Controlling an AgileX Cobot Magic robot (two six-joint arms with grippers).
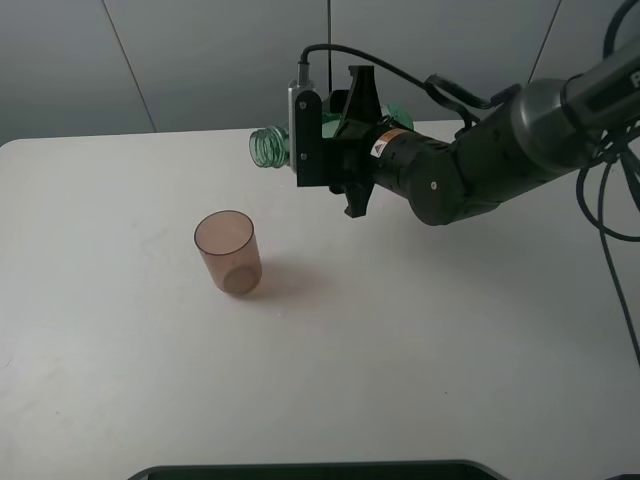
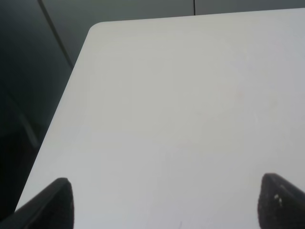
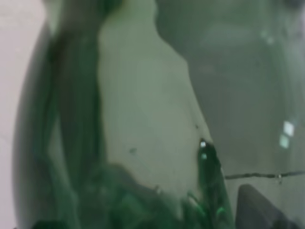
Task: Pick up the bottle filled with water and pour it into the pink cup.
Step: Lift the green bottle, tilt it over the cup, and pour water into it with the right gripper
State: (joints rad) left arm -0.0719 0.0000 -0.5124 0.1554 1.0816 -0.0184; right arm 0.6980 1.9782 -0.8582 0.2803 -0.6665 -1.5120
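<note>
The green-tinted bottle lies nearly horizontal in my right gripper, its open threaded neck pointing left, held above the table. The gripper is shut on its body, which it mostly hides. In the right wrist view the bottle fills the picture as a blurred green wall. The pink cup stands upright on the table, below and to the left of the bottle's mouth, apart from it. My left gripper is open and empty over the white table; only its two dark fingertips show. It is out of the exterior high view.
The white table has a rounded far-left corner with dark floor beyond it. A dark object lies along the table's front edge. Black cables hang at the right.
</note>
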